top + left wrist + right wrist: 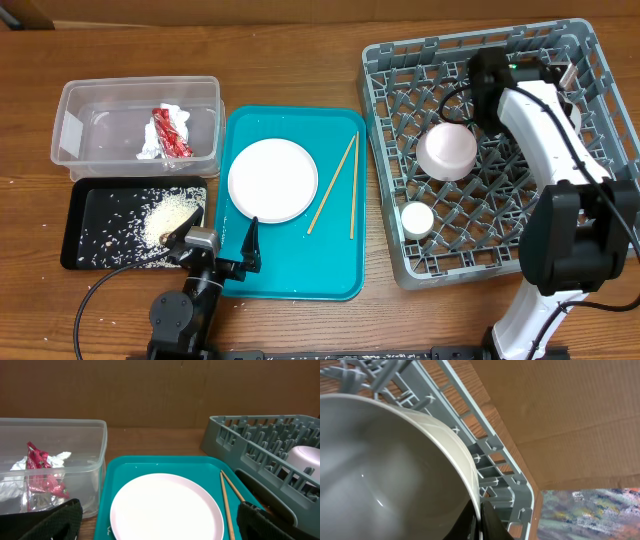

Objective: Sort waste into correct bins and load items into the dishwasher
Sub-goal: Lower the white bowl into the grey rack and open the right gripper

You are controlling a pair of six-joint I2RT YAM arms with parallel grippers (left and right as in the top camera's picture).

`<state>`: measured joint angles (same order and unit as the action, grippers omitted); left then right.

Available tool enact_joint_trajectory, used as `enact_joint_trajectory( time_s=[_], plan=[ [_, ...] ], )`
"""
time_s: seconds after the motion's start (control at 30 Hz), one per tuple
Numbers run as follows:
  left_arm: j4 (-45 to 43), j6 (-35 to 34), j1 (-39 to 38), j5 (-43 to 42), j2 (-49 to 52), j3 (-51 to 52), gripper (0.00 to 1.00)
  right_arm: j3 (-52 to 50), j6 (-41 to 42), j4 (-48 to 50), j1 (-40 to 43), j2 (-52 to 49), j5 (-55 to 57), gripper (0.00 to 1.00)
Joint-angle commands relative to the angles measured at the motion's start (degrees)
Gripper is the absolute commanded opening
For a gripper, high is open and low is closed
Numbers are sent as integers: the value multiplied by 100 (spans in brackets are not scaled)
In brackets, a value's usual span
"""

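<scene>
My right gripper [562, 78] [479, 510] is shut on the rim of a white bowl [395, 460], held on edge near the far right corner of the grey dish rack [390, 240] [495, 455]; my arm hides this bowl in the overhead view. A second bowl [447, 150] lies upside down in the rack, with a small white cup [417, 218] nearer the front. My left gripper [222, 245] [160, 530] is open and empty at the near edge of the teal tray [330, 270], facing the round white plate [272, 180] [165, 510]. The chopsticks [340, 185] [227, 505] lie right of the plate.
The clear tub [70, 130] [100, 460] at the back left holds the red-and-silver wrapper with tissue [172, 130] [42, 472]. The black tray [85, 225] in front of it holds a heap of rice and scraps [170, 215]. A cardboard wall stands behind the table.
</scene>
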<state>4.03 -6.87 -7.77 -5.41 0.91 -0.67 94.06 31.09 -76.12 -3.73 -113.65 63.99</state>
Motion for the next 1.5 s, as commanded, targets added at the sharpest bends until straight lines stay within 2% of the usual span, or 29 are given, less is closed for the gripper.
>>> enact_joint_trajectory(
  time_s=[0.0,0.17,0.37,0.7,1.2,1.23,1.3,1.47],
  plan=[
    [-13,7,35,-39,-63,39,100,-11,26,-74,-363,-105,-109,4],
    [-13,7,35,-39,-63,39,100,-9,28,-142,-560,-103,424,4],
    [-13,4,35,-39,-63,39,100,-9,44,0,-297,-101,1071,4],
    [-13,7,35,-39,-63,39,100,-9,-129,256,140,-105,586,4],
    [-13,7,35,-39,-63,39,100,-15,-127,-57,-483,-284,538,4],
    [-13,7,35,-39,-63,39,100,-15,-127,-131,-507,-284,535,6],
    [-13,7,35,-39,-63,39,100,-15,-105,-385,-682,-284,400,19],
    [-13,7,35,-39,-63,39,100,-13,-83,-505,-1379,-284,450,18]
  ],
)
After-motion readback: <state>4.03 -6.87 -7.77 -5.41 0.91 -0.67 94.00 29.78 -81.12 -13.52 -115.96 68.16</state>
